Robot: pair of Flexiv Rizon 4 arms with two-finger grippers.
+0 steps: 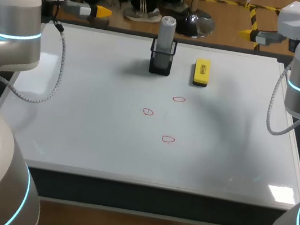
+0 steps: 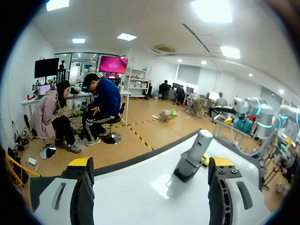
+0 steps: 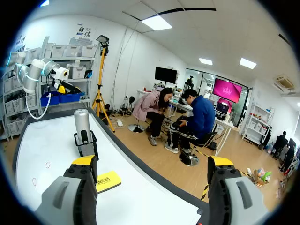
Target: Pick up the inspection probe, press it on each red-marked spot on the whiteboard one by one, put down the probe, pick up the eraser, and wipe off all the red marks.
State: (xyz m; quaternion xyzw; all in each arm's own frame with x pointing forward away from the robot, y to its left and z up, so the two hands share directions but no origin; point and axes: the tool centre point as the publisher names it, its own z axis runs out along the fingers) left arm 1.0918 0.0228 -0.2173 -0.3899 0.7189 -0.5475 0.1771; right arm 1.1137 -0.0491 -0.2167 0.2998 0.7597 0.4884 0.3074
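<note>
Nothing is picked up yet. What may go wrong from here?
The probe stands in a black holder; a slanted pull may tip it. The eraser lies close beside the holder, so the open right gripper may bump it. The red marks are small; a press may miss.

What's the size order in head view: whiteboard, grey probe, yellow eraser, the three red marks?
1. white rectangular whiteboard
2. grey cylindrical inspection probe, upright in its black holder
3. yellow block eraser, only slightly smaller than the probe
4. red circled marks: all three look alike, so they are not ranked against each other
</note>
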